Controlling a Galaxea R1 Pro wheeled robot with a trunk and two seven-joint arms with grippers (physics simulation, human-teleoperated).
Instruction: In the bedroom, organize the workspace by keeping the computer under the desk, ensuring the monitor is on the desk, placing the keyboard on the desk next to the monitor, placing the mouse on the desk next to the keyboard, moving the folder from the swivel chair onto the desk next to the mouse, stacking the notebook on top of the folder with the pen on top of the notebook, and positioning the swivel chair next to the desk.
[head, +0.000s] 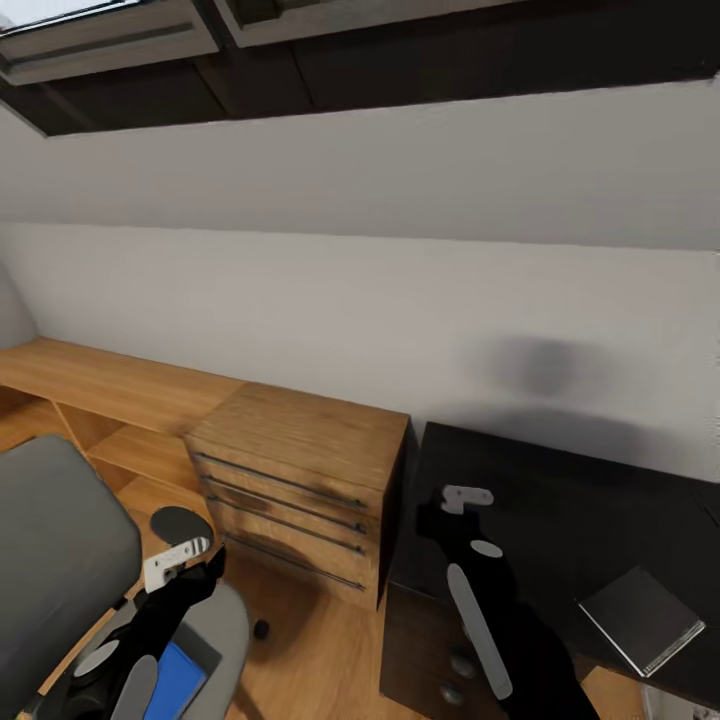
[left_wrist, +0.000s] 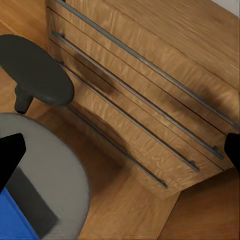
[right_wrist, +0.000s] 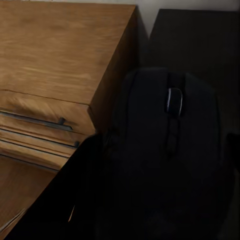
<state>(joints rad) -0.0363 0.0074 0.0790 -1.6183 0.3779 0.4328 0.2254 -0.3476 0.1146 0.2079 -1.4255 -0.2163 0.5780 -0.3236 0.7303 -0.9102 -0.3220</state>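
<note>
My right gripper (head: 466, 497) hangs over the left end of the black desk (head: 570, 490), shut on the black mouse (right_wrist: 167, 145), which looms large in the right wrist view. A dark notebook (head: 641, 620) lies near the desk's front right edge. The grey swivel chair (head: 55, 540) stands at the lower left with the blue folder (head: 176, 680) on its seat. Above the seat's edge my left gripper (head: 175, 560) is open, its fingertips (left_wrist: 11, 155) wide apart, with the folder's corner (left_wrist: 12, 220) below them.
A low wooden drawer cabinet (head: 300, 455) stands between chair and desk, a narrow gap away from the desk's left side. A long low wooden shelf (head: 100, 385) runs along the white wall. The chair's black armrest (left_wrist: 35, 67) is close to the cabinet's drawers (left_wrist: 150, 100).
</note>
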